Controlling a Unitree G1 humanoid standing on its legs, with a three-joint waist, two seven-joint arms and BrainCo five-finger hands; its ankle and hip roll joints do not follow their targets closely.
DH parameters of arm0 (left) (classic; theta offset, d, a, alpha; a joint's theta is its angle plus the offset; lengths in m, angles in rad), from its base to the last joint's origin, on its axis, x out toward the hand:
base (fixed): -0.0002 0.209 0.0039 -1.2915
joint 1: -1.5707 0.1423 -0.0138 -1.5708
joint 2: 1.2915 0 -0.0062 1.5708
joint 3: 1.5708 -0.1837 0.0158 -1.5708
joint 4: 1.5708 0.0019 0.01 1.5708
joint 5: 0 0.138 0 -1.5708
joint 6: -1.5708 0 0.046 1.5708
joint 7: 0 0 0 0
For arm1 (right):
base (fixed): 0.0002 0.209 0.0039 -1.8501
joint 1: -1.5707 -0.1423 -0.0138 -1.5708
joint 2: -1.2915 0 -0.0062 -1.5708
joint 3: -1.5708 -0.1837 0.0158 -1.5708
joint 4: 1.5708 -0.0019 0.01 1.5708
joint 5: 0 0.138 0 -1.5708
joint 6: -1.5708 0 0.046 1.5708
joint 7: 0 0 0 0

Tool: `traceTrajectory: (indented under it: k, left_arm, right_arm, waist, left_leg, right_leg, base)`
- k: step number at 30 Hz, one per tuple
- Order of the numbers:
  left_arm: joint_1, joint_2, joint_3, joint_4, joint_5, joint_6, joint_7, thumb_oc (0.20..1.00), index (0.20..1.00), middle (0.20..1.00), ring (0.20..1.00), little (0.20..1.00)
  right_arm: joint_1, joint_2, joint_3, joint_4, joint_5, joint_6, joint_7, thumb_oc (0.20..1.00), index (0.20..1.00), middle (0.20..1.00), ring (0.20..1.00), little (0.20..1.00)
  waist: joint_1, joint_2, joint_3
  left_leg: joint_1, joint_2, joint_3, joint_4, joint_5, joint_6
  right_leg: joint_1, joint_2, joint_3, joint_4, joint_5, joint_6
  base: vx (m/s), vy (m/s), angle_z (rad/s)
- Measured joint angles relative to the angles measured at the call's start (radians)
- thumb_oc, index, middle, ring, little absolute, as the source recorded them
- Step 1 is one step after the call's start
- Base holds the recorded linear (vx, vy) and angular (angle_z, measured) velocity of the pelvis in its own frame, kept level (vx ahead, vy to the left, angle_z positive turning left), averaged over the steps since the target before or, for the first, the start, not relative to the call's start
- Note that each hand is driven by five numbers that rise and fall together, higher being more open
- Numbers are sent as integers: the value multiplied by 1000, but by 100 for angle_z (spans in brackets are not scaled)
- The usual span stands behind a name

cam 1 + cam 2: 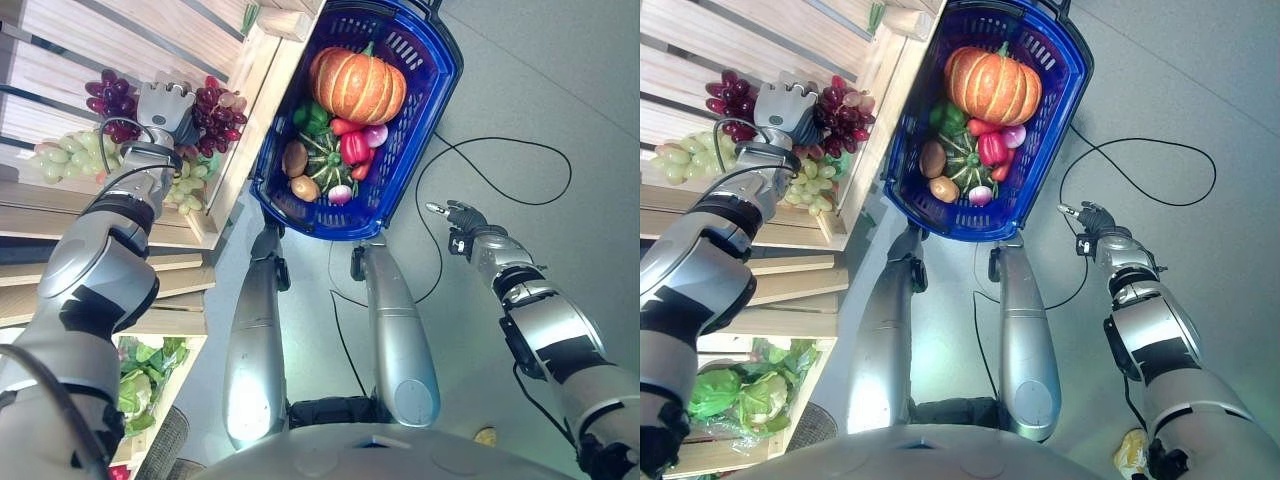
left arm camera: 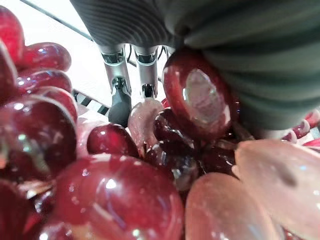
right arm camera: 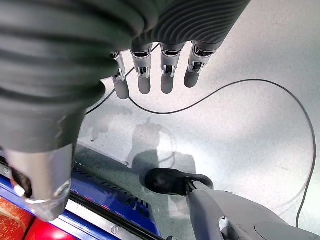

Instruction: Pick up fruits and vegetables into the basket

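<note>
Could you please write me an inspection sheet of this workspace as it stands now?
Surface: wooden shelf beside a grey floor.
Job's things: blue basket on the floor holds a pumpkin and smaller vegetables; red grapes and green grapes on the shelf.
Clutter: leafy greens on a lower shelf.
Hands: left hand among the red grapes, grip hidden; right hand open over the floor.
Cables: thin black cable looped on the floor.
Surroundings: nothing seen.

Glossy red grapes (image 2: pixel 115 200), pale wooden shelf (image 1: pixel 60 215), blue plastic basket (image 1: pixel 425 110).
</note>
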Motion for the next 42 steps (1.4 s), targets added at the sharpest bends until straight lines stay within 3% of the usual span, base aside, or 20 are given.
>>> traceTrajectory:
  k: [7,10,12,20,28,33,36,42]
  left_arm:
    - [49,-3,160,-22,-431,-105,-35,200,200,200,200,200]
    - [98,-2,316,-97,-661,-181,-83,200,200,200,200,200]
    - [126,-2,353,-138,-776,-218,-113,200,200,200,200,200]
    - [195,-2,458,-257,-1043,-288,-217,200,200,200,200,200]
    - [262,-7,538,-354,-1237,-378,-289,200,200,200,200,200]
    - [339,-22,552,-488,-1255,-452,-294,200,200,200,200,200]
    - [429,-74,618,-658,-1254,-502,-310,200,200,200,200,200]
    - [469,-137,626,-815,-1224,-525,-335,200,200,200,200,200]
  right_arm:
    - [0,1,-1,-1,26,-30,4,1000,1000,1000,1000,1000]
    - [12,-1,-11,-29,62,-76,2,1000,1000,1000,1000,1000]
    - [29,-1,-13,-69,79,-106,-2,1000,1000,1000,1000,1000]
    - [44,0,-42,-220,117,-178,-43,1000,1000,1000,1000,1000]
    - [95,0,-43,-409,119,-246,-50,1000,1000,1000,1000,1000]
    - [180,5,-36,-627,117,-294,-69,1000,1000,1000,1000,1000]
    - [251,31,-38,-838,87,-327,-86,1000,1000,1000,1000,1000]
    - [275,78,-41,-971,21,-331,-82,1000,1000,1000,1000,1000]
  waist:
    - [3,0,0]
    - [8,0,0]
    - [12,0,0]
    - [31,0,0]
    - [32,0,0]
    - [33,0,0]
    - [34,1,0]
    - [49,1,1]
  left_leg:
    - [5,1,-2,9,-1,-1]
    - [13,1,-5,15,0,-1]
    - [23,2,-9,13,1,-3]
    - [22,-1,-19,-19,23,-7]
    - [22,-2,-22,-26,23,-6]
    - [24,-3,-22,-27,23,-6]
    - [35,-4,-22,-45,32,-9]
    - [42,-4,-23,-59,43,-11]
  right_leg:
    - [5,0,0,11,0,-1]
    - [13,-1,-3,16,1,-2]
    - [25,-1,-6,14,0,-2]
    - [16,-4,-18,10,-1,-1]
    - [18,-4,-22,2,3,-6]
    - [19,-5,-22,6,2,-6]
    - [21,-7,-22,7,2,-6]
    - [18,-7,-23,12,-4,-5]
  base:
    - [4,-10,0]
    - [1,-48,2]
    - [-4,-38,3]
    - [-9,-18,4]
    - [0,0,0]
    - [0,0,0]
    - [0,0,0]
    - [0,0,0]
